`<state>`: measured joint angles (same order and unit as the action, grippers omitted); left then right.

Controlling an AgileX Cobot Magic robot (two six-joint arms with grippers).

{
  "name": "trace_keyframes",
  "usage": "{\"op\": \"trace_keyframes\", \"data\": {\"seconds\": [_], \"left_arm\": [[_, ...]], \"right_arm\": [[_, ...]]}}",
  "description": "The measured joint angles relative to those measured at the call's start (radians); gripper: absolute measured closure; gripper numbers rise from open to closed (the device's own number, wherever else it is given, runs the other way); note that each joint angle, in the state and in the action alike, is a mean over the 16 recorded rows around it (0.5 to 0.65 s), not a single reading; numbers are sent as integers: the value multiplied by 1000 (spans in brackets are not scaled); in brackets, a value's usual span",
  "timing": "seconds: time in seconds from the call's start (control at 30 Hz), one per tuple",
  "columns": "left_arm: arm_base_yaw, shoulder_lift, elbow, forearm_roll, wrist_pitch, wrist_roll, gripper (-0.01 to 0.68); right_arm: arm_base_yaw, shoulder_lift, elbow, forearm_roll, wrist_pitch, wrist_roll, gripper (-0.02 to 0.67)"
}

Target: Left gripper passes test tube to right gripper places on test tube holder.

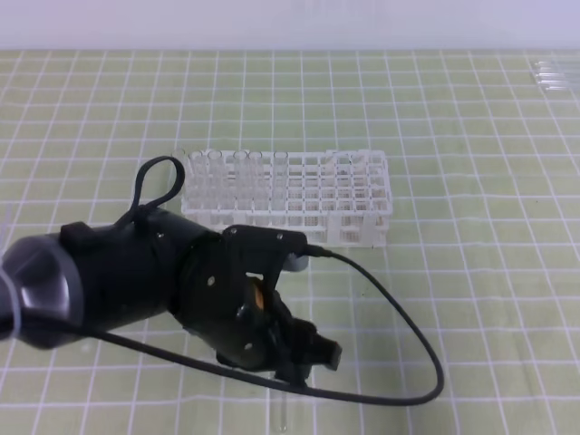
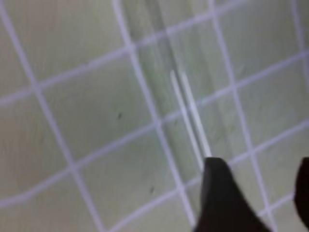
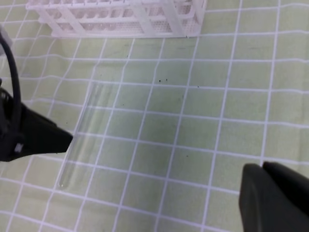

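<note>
Standing on the green gridded mat [image 1: 471, 299], the white rack [image 1: 299, 195] sits behind the left arm, long side facing the camera. Clear tubes [image 1: 231, 168] fill part of its back-left cells; count not readable. Remaining cells look vacant in the overhead view. Right wrist view catches the rack's lower tiers only, at top of frame. More clear tubes [image 1: 550, 74], blurred, lie at the mat's far right edge.

Test tube [image 3: 79, 137] lies flat on the mat, in front of the rack and well apart from it, running roughly toward the rack. Round end nearest the right wrist cam, rim end toward the rack. In the overhead view only a short bit shows below the left gripper [image 1: 313, 358], at the bottom edge.

Left gripper is down low over the mat, directly above the tube. Left wrist view: one black finger [image 2: 219, 198] in full, second finger just at the right frame edge, clear gap between them, so jaws parted. Tube [image 2: 190, 113] runs up-frame from the near finger's tip; nothing held. Contact w/ tube: cannot tell, view blurred. Black cable [image 1: 399, 308] loops from the gripper across the mat to the right.

Right gripper: only a dark finger [image 3: 273, 198] at the lower right of its own cam, well apart from the tube. Out of the overhead view. Jaw spread: cannot tell.
</note>
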<state>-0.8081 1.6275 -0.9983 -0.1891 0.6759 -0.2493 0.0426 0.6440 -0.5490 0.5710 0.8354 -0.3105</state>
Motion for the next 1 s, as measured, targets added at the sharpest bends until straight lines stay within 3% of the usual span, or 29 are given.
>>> {"op": "trace_keyframes", "data": {"seconds": [0.27, 0.6, 1.0], "left_arm": [[-28, 13, -23, -6, -6, -54, 632], [-78, 76, -96, 117, 100, -207, 631], [-82, 168, -125, 192, 140, -270, 631]], "right_arm": [[1, 0, 0, 13, -6, -18, 651], [1, 0, 0, 15, -18, -32, 651], [1, 0, 0, 16, -25, -46, 651]]}}
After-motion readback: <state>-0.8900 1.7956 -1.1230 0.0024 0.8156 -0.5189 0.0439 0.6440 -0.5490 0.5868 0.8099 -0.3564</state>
